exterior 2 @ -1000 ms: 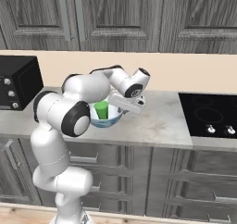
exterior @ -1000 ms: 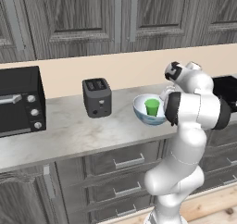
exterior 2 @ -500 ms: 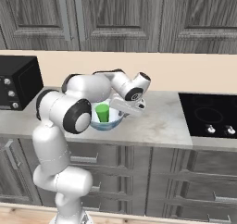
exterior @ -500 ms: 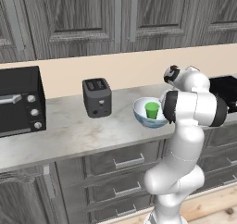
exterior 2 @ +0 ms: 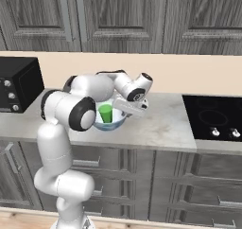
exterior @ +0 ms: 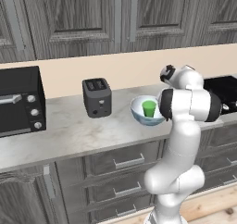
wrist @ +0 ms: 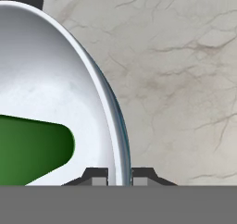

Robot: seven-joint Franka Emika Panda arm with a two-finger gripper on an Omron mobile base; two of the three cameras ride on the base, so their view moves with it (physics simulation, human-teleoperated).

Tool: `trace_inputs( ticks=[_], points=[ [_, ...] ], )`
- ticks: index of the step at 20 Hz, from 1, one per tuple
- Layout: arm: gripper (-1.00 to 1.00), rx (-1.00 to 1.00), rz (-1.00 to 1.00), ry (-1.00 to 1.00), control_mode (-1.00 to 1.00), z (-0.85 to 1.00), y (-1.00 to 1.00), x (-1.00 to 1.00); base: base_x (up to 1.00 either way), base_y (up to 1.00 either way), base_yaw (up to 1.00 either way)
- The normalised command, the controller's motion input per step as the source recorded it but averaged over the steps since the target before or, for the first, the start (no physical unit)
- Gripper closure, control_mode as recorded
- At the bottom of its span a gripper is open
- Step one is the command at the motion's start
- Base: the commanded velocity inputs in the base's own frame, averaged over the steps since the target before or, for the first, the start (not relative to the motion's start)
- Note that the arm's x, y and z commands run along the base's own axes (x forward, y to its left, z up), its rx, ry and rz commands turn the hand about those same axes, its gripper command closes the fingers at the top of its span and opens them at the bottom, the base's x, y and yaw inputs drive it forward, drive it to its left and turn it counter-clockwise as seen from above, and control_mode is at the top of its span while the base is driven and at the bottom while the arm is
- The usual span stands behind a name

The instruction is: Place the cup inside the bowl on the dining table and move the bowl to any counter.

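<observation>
Bowl (exterior: 144,112) on the light marble counter (exterior: 83,135) before a beige backsplash and grey cabinets, mouth upward, one green cup (exterior: 148,108) upright inside it, one toaster (exterior: 96,97) to its left, gripper (wrist: 119,174) fingers narrowed on the bowl's rim.

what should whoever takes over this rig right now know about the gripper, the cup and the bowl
Gripper: shut on the rim of the wide round bowl, white inside and pale blue outside, one finger inside the wall and one outside.
Small bright green tumbler cup: standing upright inside the bowl.
The bowl is over the light grey marble-look counter above the grey drawers, right of the black toaster; whether it rests on the top or hangs just above cannot be told.
Done: cup in bowl, bowl brought to the counter.
Left: make sure the bowl sits flat, open the gripper, pull the arm away.
</observation>
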Motion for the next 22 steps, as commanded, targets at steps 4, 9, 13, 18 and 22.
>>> trace_inputs(
  ticks=[4,9,13,18,22],
  points=[
    [1.00,0.00,0.00,0.00,-1.00,-0.02,0.00,0.32,0.00,0.00,0.00],
    [1.00,0.00,0.00,0.00,-1.00,-0.16,0.00,0.33,0.00,0.00,0.00],
    [1.00,0.00,0.00,0.00,-1.00,-0.17,0.00,0.29,0.00,0.00,0.00],
    [1.00,0.00,0.00,0.00,-1.00,-0.09,0.00,0.29,0.00,0.00,0.00],
    [1.00,0.00,0.00,0.00,-1.00,-0.14,0.00,0.24,0.00,0.00,0.00]
  ],
)
